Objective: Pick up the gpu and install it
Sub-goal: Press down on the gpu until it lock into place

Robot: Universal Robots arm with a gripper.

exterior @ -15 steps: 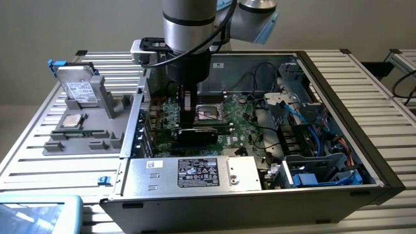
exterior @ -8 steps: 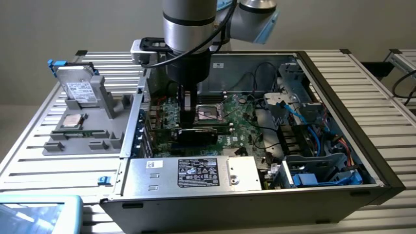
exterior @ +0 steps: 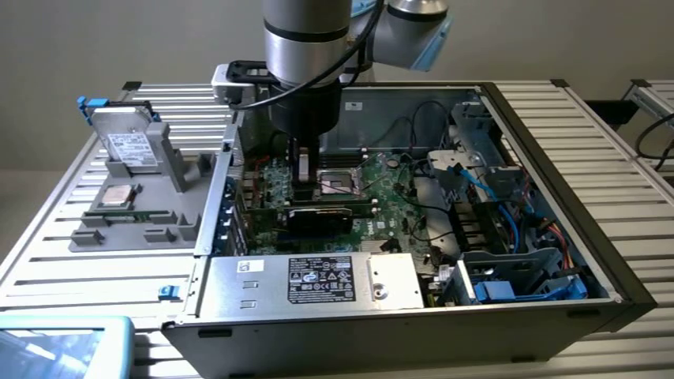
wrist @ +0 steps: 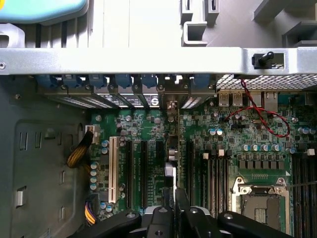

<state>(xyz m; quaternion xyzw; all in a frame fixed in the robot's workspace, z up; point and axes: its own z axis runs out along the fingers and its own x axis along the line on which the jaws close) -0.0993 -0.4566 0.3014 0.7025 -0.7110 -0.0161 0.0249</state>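
Nearest in the exterior view, the power supply [exterior: 316, 280] with its white label lies along the front wall of the open computer case [exterior: 589, 197], which rests on its side on the slatted tabletop [exterior: 621, 142] so that the motherboard [exterior: 406, 201] faces up and the arm can reach it from above.

Just behind the power supply stands the gpu [exterior: 319, 217] – on edge, its black cooler face toward the camera, its lower edge down at the expansion slots. It looks to be at or in a slot already, though how fully it is seated cannot be told. The pincer [exterior: 305, 178] hangs straight down over the card's top edge. In the wrist view the card shows edge-on as a thin strip [wrist: 172, 148] running from the rear bracket openings toward the pincer [wrist: 174, 208], whose dark fingers [wrist: 184, 206] stand narrow and close on either side of that strip. They are still closing and do not hold the card's upper edge; it stands upright and square to the slot by itself.

Farther back lie the empty CPU socket [exterior: 342, 183] and cabling. Outside the case, toward the exterior view's left, a grey parts tray [exterior: 126, 229] holds a hard drive [exterior: 129, 146] propped upright and a processor chip [exterior: 116, 195] lying flat – parts kept apart in their own recesses
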